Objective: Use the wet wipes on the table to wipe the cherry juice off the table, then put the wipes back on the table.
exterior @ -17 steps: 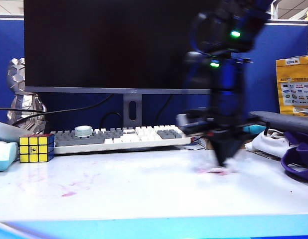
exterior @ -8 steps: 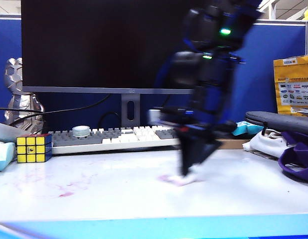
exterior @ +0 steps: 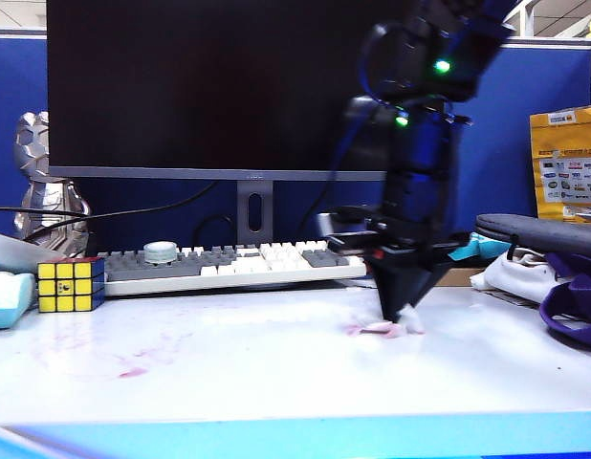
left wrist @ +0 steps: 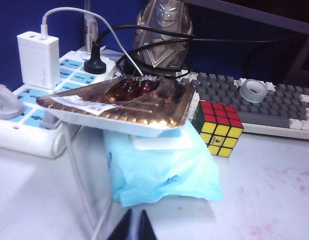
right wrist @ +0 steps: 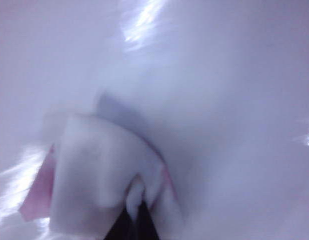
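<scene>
I see my right end effector (exterior: pixel 399 323) right of centre, pinching the wet wipes (exterior: pixel 380 329) against the table (exterior: pixel 276 373). Cherry juice (exterior: pixel 133 371) lies lower left. Left end effector (left wrist: pixel 134 231) is pressed together.

Pink-stained white wet wipes (exterior: pixel 382 329), reddish-pink cherry juice (exterior: pixel 133 371).

Even, bright room light. The glossy worktop (exterior: pixel 229 368) shows pale sheen and soft shadows. The exterior view is fairly sharp, the dark arm slightly smeared. The right wrist view is washed-out, blurred, with white glare streaks; the left wrist view is clear.
</scene>
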